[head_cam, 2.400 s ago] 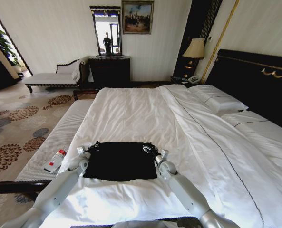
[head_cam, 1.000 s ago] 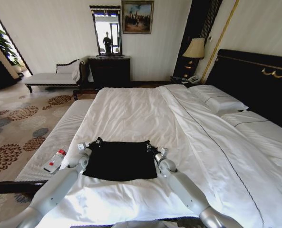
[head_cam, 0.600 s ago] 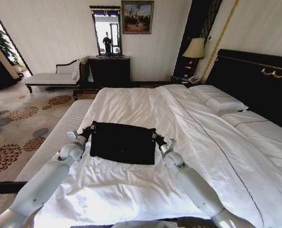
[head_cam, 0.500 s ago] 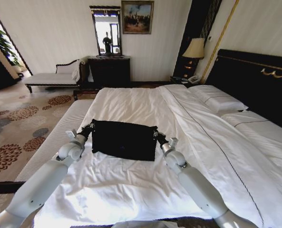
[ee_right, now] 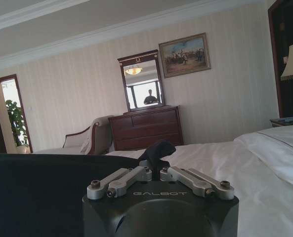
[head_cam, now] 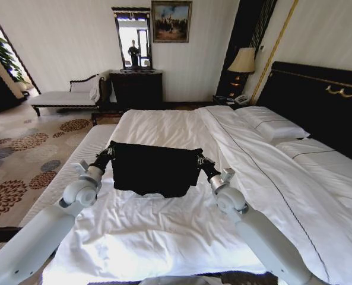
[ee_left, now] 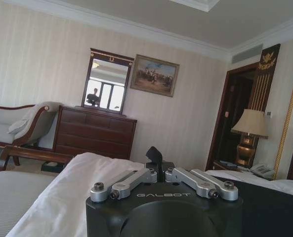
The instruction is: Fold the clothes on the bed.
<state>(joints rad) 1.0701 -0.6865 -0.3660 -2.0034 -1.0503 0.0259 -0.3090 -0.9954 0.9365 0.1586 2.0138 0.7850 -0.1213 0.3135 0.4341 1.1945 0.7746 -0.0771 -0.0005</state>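
White sheets and duvet cover the large dark-framed bed [head_cam: 164,225]. Above its near half we see the black soft-cloth T-shirt [head_cam: 155,169] stretched flat and lifted off the bedding, hanging between both arms. We note the left gripper [head_cam: 108,153] clenched on its left top corner and the right gripper [head_cam: 200,161] clenched on the right top corner.

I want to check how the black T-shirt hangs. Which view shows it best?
The head view: the black T-shirt hangs stretched between the left tool and right tool above the bed. Each wrist view catches just one dark edge of it.
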